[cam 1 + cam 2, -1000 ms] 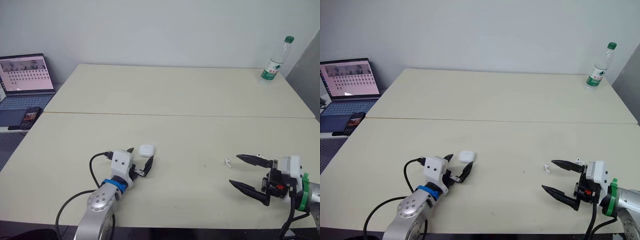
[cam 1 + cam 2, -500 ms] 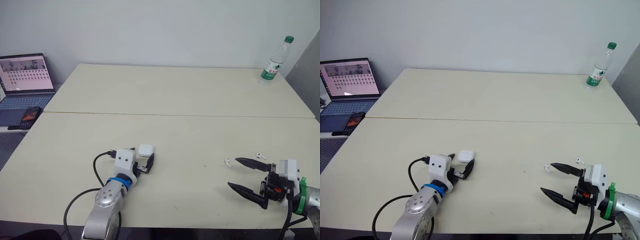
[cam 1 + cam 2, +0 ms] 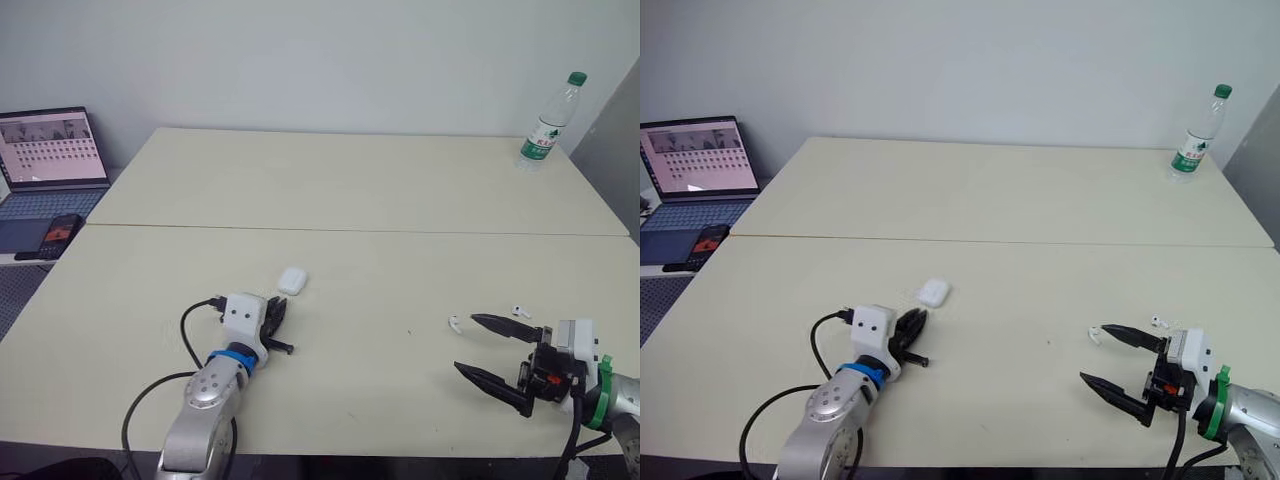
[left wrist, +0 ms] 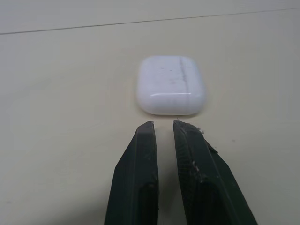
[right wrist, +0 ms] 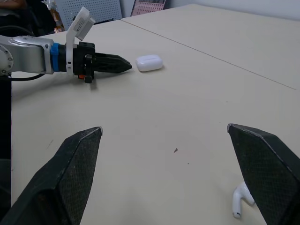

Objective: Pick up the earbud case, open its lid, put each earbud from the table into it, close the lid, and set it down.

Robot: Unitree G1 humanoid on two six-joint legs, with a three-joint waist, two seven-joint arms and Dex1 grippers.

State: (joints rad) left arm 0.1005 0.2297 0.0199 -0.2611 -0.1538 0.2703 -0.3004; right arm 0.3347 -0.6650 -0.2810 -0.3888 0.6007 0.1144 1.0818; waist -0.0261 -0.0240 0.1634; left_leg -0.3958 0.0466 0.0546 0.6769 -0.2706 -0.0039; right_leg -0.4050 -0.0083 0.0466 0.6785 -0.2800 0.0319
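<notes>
The case (image 4: 171, 84) lay on the table (image 3: 350, 180), lid seemingly closed, just beyond the tips of the left gripper (image 4: 163, 124), which was narrowed to a slit and held nothing. The right gripper (image 3: 468, 343) gaped wide beside one earbud (image 3: 455, 323), with the other earbud (image 3: 517, 311) near. By my reading nothing was done yet: pickup, opening, loading and closing all remained.
</notes>
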